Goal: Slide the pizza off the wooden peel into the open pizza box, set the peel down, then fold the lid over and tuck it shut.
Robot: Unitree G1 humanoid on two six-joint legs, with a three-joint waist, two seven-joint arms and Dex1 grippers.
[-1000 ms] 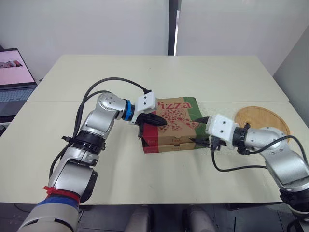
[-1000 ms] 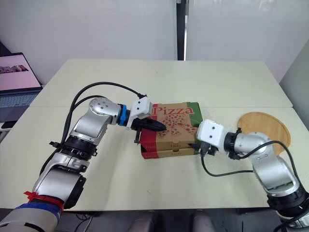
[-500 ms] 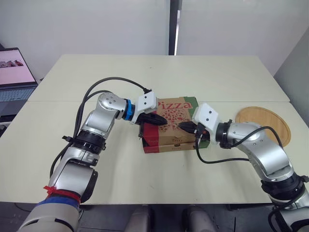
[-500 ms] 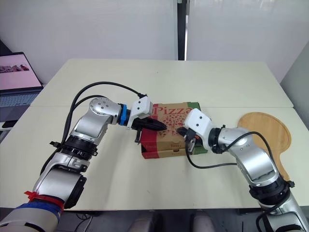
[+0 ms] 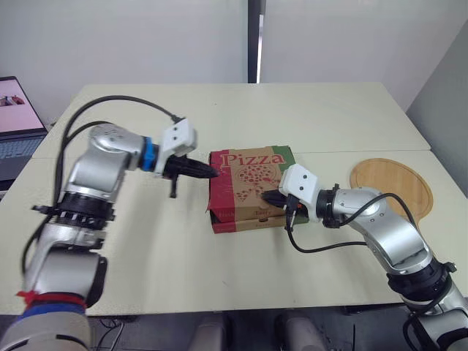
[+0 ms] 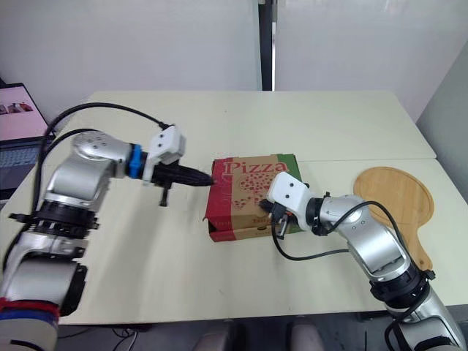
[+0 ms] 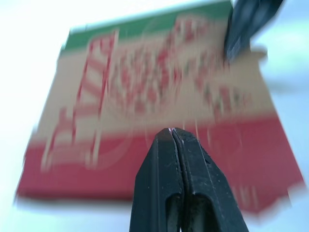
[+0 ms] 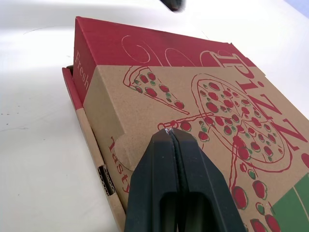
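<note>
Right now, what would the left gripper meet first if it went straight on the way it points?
Probably the box: the shut left gripper points at its red side, tips right beside it; contact is hard to judge.

I see the red-and-green printed pizza box point(image 5: 245, 183) lying closed mid-table. The round wooden peel point(image 5: 391, 183) rests flat at its three o'clock.

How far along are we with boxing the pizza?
Done: wooden peel lies bare on the table, pizza box lid folded over. In hand: right gripper, fingers shut, rests on the lid near its front; left gripper, shut, points at the box's left edge. Left: tucking; a front corner looks gapped.
</note>
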